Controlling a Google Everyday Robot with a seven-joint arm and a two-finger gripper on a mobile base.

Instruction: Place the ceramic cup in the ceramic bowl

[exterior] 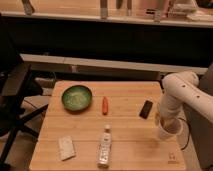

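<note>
No writing can be read: the bottle [105, 146] has a white label, but its print is too blurred. On the desk [125, 150] lie one green bowl [76, 97], one small red-orange thing [105, 105], one dark flat thing [146, 109], one pale pad [66, 147] and the one bottle on its side, and one cup [168, 130] is held above the desk. The cup hangs from the gripper near the desk's right edge, well apart from the bowl. The gripper [166, 121] reaches down into the cup, its fingers pressed together on the rim.
</note>
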